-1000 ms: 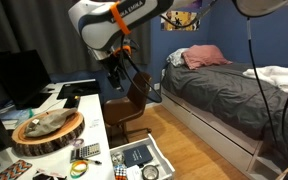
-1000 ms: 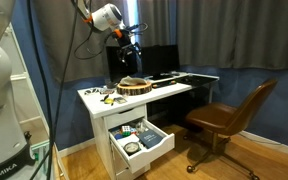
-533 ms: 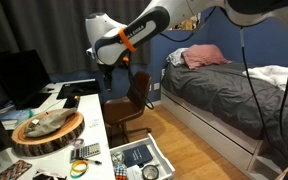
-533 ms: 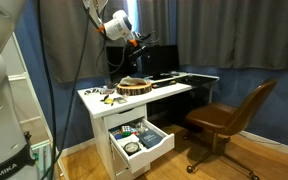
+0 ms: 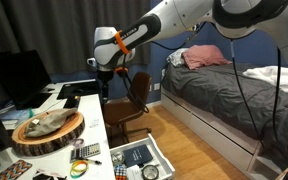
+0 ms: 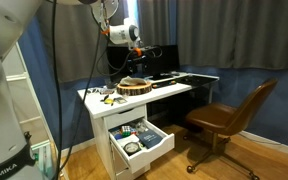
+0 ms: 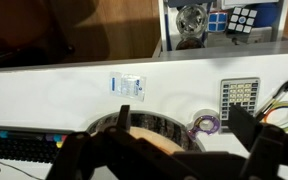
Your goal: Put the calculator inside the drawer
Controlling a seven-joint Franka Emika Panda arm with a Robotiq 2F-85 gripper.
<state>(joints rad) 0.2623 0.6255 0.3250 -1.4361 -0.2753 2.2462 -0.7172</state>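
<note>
The grey calculator [image 7: 239, 97] lies flat on the white desk beside the wooden slab, and it also shows near the desk's front end in an exterior view [image 5: 84, 151]. The white drawer [image 5: 164, 160] is pulled open below the desk, seen in both exterior views [image 6: 149, 155] and at the top of the wrist view [image 7: 162, 25]. My gripper [image 7: 184, 135] is open and empty, high above the desk over the slab's edge, well above the calculator. It shows in both exterior views [image 5: 104, 88] [image 6: 134, 52].
A round wooden slab tray [image 5: 49, 130] and a purple tape ring [image 7: 206, 124] lie by the calculator. The drawer holds a puzzle cube [image 7: 242, 17] and a round object [image 7: 191, 18]. A dark keyboard [image 7: 24, 150], a monitor [image 5: 19, 75] and a brown chair [image 6: 229, 115] are nearby.
The arm has moved a little sideways and down over the desk, and the gripper has stayed open.
</note>
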